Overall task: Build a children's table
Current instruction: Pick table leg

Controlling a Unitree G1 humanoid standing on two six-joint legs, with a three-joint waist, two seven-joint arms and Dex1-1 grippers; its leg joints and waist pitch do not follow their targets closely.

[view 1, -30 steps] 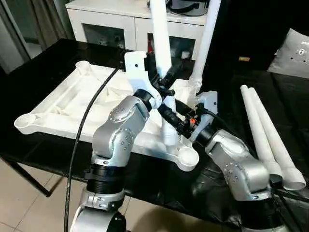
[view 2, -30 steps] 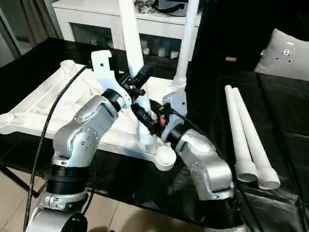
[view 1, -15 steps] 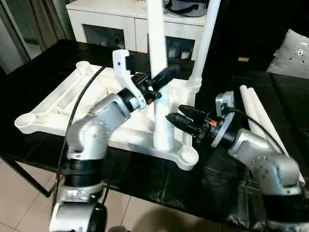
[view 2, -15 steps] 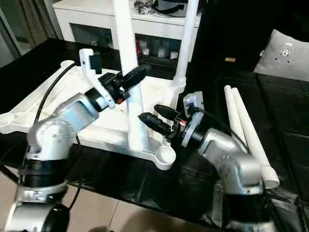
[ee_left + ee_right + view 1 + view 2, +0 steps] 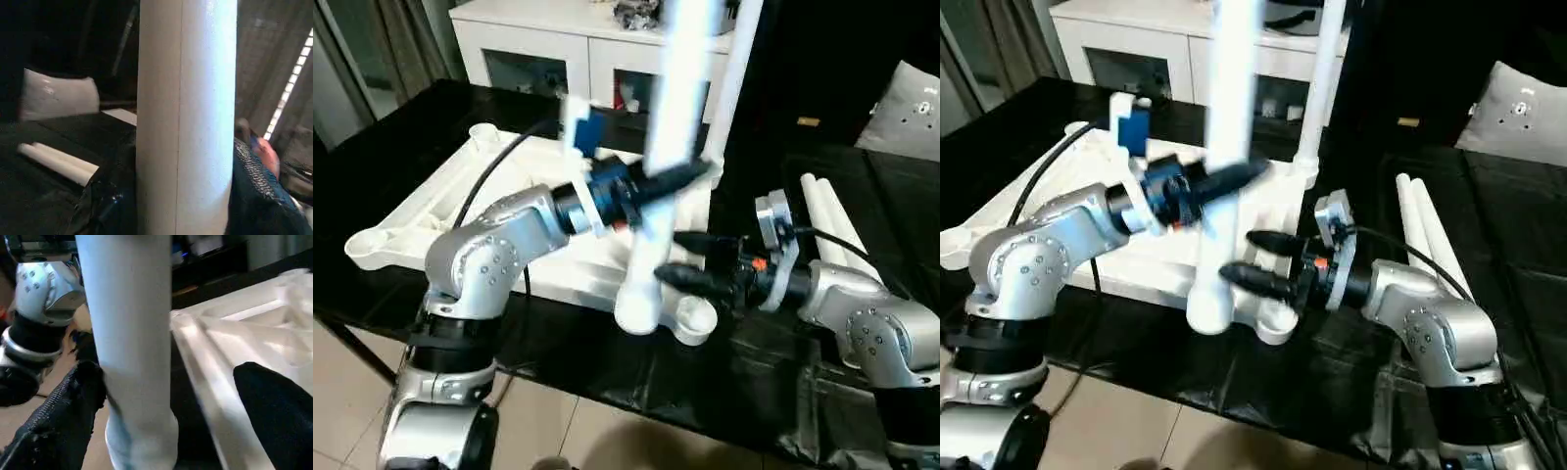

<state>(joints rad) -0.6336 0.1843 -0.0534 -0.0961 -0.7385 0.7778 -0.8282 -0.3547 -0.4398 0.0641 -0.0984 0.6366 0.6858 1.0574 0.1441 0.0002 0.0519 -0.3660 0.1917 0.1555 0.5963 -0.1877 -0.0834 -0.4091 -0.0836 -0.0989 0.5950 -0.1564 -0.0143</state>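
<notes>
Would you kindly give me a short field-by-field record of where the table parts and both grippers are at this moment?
tabletop: the tabletop lies underside up on the black surface
fitted leg: one leg stands upright in a far corner socket
held leg: the left gripper grips a second leg, its lower end hanging beside the near corner socket
right gripper: the right gripper is open, close to the held leg
spare legs: two spare legs lie side by side on the right
</notes>
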